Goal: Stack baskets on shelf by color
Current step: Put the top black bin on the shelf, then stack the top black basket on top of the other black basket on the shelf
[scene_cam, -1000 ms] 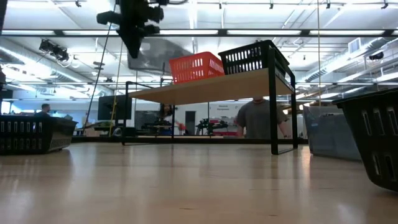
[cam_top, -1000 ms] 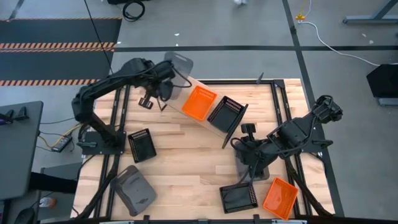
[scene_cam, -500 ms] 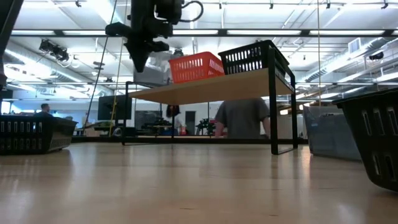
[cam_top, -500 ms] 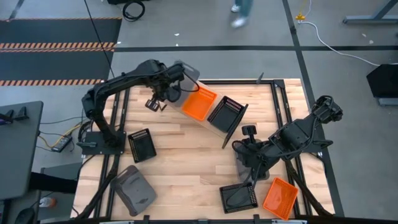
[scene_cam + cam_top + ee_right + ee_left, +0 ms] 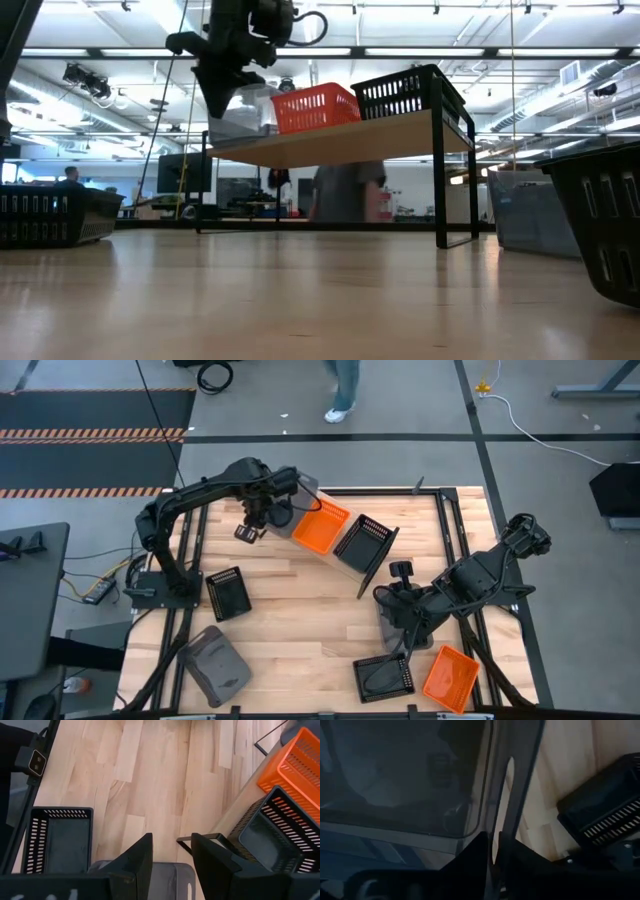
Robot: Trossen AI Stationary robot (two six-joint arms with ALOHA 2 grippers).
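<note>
Starting at the left of the table (image 5: 300, 610), locate the left grey basket (image 5: 213, 665) lying near the front corner, dark interior facing up. Just behind it, find the left black basket (image 5: 228, 593) resting upright on the wood, with only its own dark floor showing inside. Moving to the rear, locate the shelf (image 5: 340, 140) set at an angle across the back of the table. At its left end, find the left gripper (image 5: 262, 515) against the shelf grey basket (image 5: 303, 495). Treat the grip state here as impossible to tell: in the left wrist view the basket's wall runs right up to the tool, but neither clamping nor release can be confirmed. In the low view, note this grey basket sitting on the plank beside the shelf orange basket (image 5: 320, 527). Next along the plank, find the shelf black basket (image 5: 362, 542) at the right end, just beside the orange one. Right of the shelf, locate the right gripper (image 5: 171, 839) hanging released, fingers (image 5: 142, 855) spread, directly above the right grey basket (image 5: 170, 880) on the table. Toward the front right, find the front black basket (image 5: 383, 678) and, just beside it, the front orange basket (image 5: 450, 678). Beyond the table, note a person (image 5: 345, 190).
</note>
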